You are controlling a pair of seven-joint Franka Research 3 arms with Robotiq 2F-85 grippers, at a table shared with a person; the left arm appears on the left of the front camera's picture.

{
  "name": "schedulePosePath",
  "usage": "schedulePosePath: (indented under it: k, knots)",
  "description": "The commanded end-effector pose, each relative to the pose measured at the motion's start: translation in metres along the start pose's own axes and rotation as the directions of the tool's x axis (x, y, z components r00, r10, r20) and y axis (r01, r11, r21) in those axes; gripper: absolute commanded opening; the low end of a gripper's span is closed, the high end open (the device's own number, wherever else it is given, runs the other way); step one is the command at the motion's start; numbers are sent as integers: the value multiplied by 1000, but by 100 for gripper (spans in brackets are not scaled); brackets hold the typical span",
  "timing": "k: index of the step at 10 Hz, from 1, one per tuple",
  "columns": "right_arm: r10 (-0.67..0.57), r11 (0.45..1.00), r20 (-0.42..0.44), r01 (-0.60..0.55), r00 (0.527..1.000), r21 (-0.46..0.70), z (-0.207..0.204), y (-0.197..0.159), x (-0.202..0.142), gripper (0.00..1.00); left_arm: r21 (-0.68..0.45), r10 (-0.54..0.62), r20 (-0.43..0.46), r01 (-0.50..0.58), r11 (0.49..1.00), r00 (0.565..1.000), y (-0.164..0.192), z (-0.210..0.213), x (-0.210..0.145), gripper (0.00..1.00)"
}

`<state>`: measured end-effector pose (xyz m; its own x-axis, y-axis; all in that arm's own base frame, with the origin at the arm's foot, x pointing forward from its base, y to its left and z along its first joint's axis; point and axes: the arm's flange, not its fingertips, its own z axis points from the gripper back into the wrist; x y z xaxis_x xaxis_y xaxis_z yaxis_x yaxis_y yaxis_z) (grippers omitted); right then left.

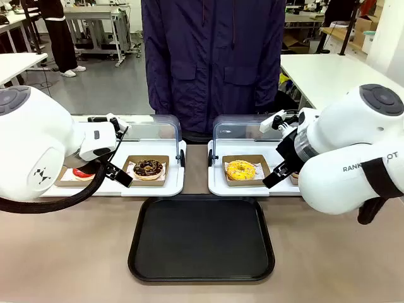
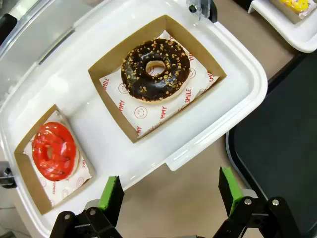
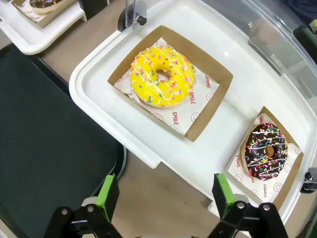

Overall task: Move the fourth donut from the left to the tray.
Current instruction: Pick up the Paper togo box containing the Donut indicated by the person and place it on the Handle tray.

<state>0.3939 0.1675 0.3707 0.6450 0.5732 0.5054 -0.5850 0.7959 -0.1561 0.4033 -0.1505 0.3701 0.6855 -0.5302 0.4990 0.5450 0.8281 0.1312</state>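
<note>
The fourth donut (image 3: 267, 151), dark chocolate with coloured sprinkles, lies in a brown cardboard holder at the right end of a white display tray (image 3: 218, 148). My right gripper (image 3: 165, 193) hovers open over that tray's near edge, to the left of the donut and apart from it. The black tray (image 1: 202, 237) lies on the table in front of both display trays, nothing on it; its surface also runs along the black tray's (image 3: 49, 139) side under my right gripper. My left gripper (image 2: 171, 191) is open above the table beside the other display tray, holding nothing. In the front view my right arm hides the fourth donut.
A yellow sprinkled donut (image 3: 162, 76) sits in its holder left of the fourth one. The left display tray (image 2: 74, 84) holds a chocolate crumb donut (image 2: 156, 69) and a red donut (image 2: 53, 150). Clear domed lids (image 1: 154, 129) stand open behind. A person (image 1: 211, 63) stands at the far side.
</note>
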Motion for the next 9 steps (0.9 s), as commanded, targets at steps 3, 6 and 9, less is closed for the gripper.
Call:
schedulePosePath:
  k: [3, 6, 9]
  knots:
    - [0, 1000, 0, 0, 1000, 0, 0, 0, 0, 100, 0, 0, 1, 0, 1000, 1000, 0, 0, 0, 100]
    - [0, 1000, 0, 0, 1000, 0, 0, 0, 0, 100, 0, 0, 1, 0, 1000, 1000, 0, 0, 0, 100]
    - [0, 1000, 0, 0, 1000, 0, 0, 0, 0, 100, 0, 0, 1, 0, 1000, 1000, 0, 0, 0, 100]
